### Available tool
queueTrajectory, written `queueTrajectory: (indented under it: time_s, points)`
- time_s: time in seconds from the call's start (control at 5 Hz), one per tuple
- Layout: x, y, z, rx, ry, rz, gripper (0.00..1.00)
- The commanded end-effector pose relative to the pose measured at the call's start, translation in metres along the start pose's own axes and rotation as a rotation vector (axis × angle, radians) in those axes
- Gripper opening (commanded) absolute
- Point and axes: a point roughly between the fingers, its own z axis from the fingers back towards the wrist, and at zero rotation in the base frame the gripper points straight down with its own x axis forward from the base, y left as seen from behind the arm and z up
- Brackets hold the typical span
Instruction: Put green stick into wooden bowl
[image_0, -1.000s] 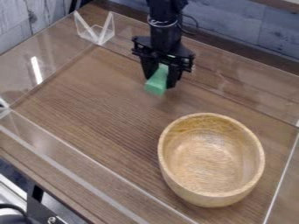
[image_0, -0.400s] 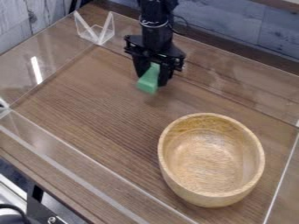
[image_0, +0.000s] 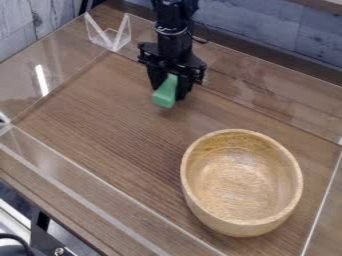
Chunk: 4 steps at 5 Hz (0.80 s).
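One arm on show, its black gripper (image_0: 168, 88) pointing straight down over the far half of the bench (image_0: 94, 125), and the jaws are clamped tight on the green stick (image_0: 164, 95), one finger on either side of it. The stick hangs between them, upper end pinched, lower end poking out below just above the wood grain; whether it touches the surface, I cannot tell. One stick, one wooden bowl (image_0: 242, 181): the bowl sits well apart, down at the near right, upright and with nothing showing inside its pale hollow. Between the two lies only bare dark bench, no object in that stretch. Around the edges, clear plastic walls (image_0: 47, 75) fence the bench, catching bright glare on the left side. At the far left, behind the arm, stands one small clear bracket (image_0: 107, 32) with two angled legs, near the gripper but not touching it. Behind, a grey wood-plank-patterned wall (image_0: 287, 35).
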Motion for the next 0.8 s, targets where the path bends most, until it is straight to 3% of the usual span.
queueTrajectory:
  time_s: [0.0,0.6]
  points:
    - [0.0039,0.0060,0.0080,0.013,-0.030,0.005,0.00]
    - [-0.0022,0.0088,0.0067,0.014,-0.008,0.015,0.00]
